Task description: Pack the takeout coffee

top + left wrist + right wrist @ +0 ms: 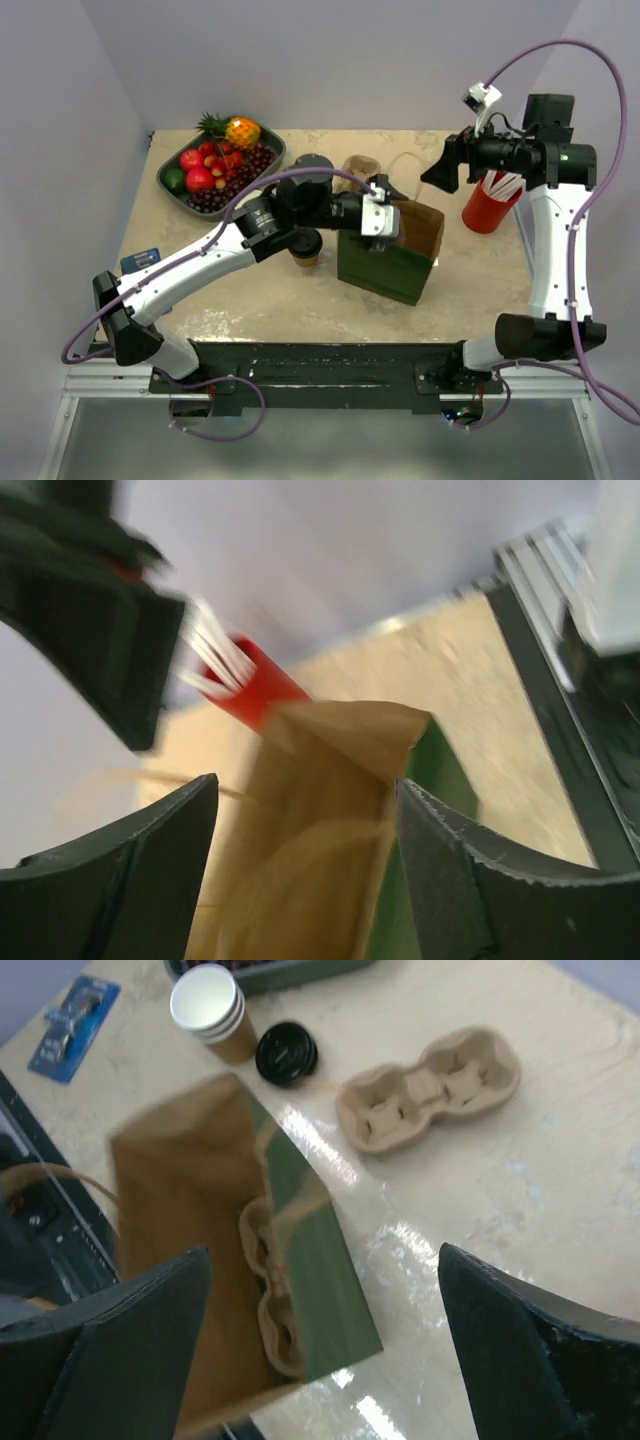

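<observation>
No legible text, brand, number or sign found. Print on the blue packet (75,1015), near left on the table (280,300), is too blurred to read.

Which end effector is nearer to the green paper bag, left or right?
Left. The left end effector is at the open mouth of the green paper bag, fingers either side of its rim. The right end effector is apart, beyond its far corner, beside the red cup.
</observation>
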